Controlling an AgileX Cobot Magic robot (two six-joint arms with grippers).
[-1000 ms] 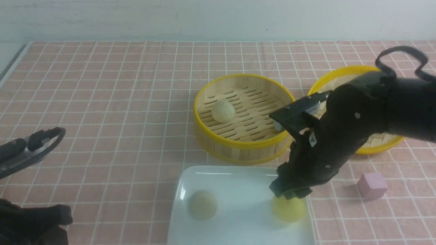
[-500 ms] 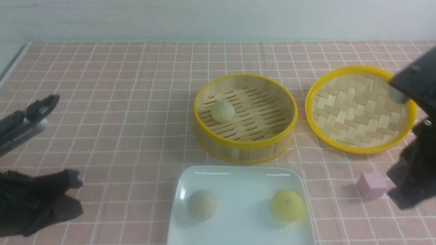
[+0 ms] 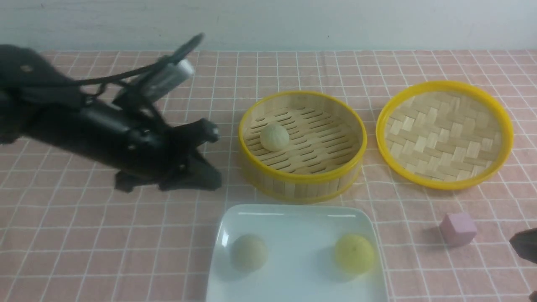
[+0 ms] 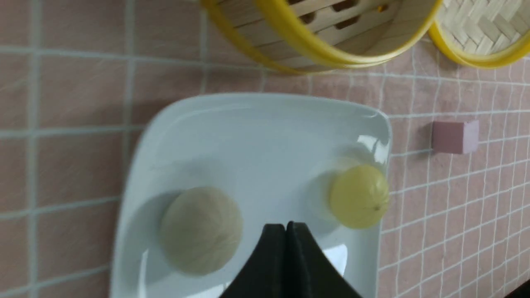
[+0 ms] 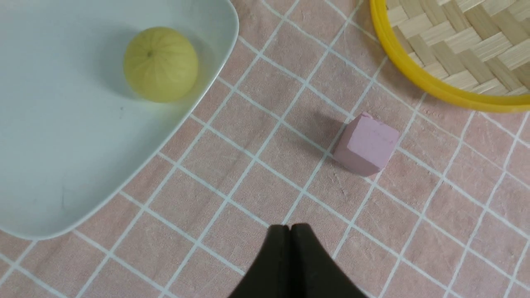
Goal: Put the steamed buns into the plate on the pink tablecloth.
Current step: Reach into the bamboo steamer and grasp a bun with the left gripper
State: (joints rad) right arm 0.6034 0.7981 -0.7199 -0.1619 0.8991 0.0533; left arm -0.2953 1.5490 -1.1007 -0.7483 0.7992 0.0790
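The pink tablecloth with its white grid lies under everything. Near the front edge sits the white square plate; two buns rest on it, well apart: a pale bun on its left part and a yellow bun on its right part, close to the rim. Just behind the plate stands the round basket with a yellow rim and slatted floor; a third bun, pale cream, rests inside it toward the left, clear of the wall. To the right of the basket, near but apart, the woven lid lies flat with its weave showing; in front of the lid and right of the plate, a small pink cube sits alone on the cloth.

The left arm reaches in from the left above the cloth, its end near the basket's left side. The left pincer has its fingers pressed together with nothing between them; its wrist view shows the plate and both buns beyond the tips. The right pincer is also pressed together and empty, over bare cloth with the cube nearby; in the front view only a dark bit of it shows at the right edge.
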